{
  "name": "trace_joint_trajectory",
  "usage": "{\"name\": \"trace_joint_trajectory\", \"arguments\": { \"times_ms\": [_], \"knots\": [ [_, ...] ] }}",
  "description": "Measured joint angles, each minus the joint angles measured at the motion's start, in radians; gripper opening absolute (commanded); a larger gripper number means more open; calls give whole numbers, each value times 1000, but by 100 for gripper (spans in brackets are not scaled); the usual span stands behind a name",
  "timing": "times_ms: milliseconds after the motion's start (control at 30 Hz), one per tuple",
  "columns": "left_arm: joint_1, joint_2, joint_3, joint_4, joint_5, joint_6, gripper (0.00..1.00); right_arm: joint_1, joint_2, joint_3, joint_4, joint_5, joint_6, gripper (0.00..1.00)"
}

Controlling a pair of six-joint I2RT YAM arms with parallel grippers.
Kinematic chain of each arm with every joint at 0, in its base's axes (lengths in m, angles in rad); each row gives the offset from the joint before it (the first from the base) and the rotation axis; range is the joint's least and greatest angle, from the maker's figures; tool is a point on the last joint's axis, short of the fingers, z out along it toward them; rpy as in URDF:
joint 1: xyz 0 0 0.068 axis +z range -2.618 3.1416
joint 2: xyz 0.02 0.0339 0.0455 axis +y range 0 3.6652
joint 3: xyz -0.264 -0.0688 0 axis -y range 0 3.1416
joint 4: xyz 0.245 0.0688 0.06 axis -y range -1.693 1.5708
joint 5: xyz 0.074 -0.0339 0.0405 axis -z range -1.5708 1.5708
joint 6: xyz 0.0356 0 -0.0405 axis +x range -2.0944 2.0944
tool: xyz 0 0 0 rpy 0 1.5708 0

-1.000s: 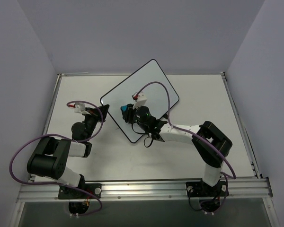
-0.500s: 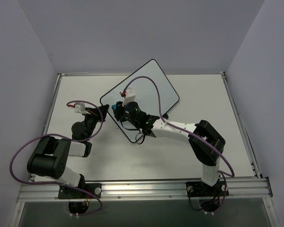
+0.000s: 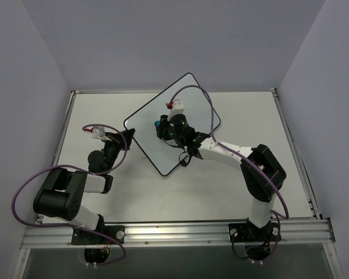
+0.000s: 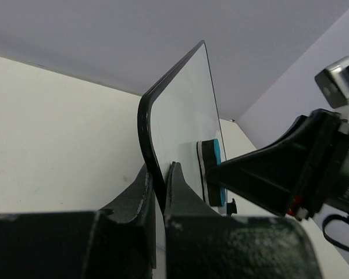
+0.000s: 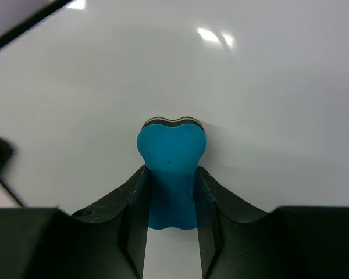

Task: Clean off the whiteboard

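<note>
1. Pale walls (image 3: 163, 35) are boxing in a white table (image 3: 250, 116), and the whiteboard (image 3: 144, 135) is sitting diagonally over its middle and back. One corner is reaching past the table's far edge in the top view. In the left wrist view the whiteboard (image 4: 186, 110) is standing tilted up rather than lying flat.
2. The eraser (image 5: 170, 154) is pressing its dark felt face against the board's white surface (image 5: 250, 87), left of the board's centre in the top view. That contact is what the wiping needs.
3. The right gripper (image 5: 170, 180) is pinching the blue eraser from both sides, its fingers clamped tight on the foam. This seems to be giving it a firm handle for pushing and dragging across the board.
4. The left gripper (image 4: 161, 174) is nipping the board's black frame near the left corner, with the jaws pressed together on the thin edge. It is probably acting as a brace, so that the board is not sliding or tipping under the eraser's push.
5. No pen marks are showing around the eraser in the right wrist view, so wiping is looking well advanced, though the parts under the right arm are hidden.
6. Purple cables (image 3: 23, 197) are looping from both arms, one arcing above the board without touching the wiped area.
</note>
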Motion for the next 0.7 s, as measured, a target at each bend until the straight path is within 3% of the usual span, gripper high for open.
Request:
{"name": "trace_joint_trajectory", "arguments": {
  "times_ms": [167, 433, 700],
  "knots": [
    [-8, -5, 3, 13, 23, 8, 2, -147, -79, -82, -89, 10, -27, 0],
    [-11, -10, 4, 12, 28, 15, 2, -258, -343, -150, -320, -5, -113, 0],
    [-14, -10, 5, 13, 27, 16, 2, -400, -531, -308, -565, 63, -18, 0]
  ]
}}
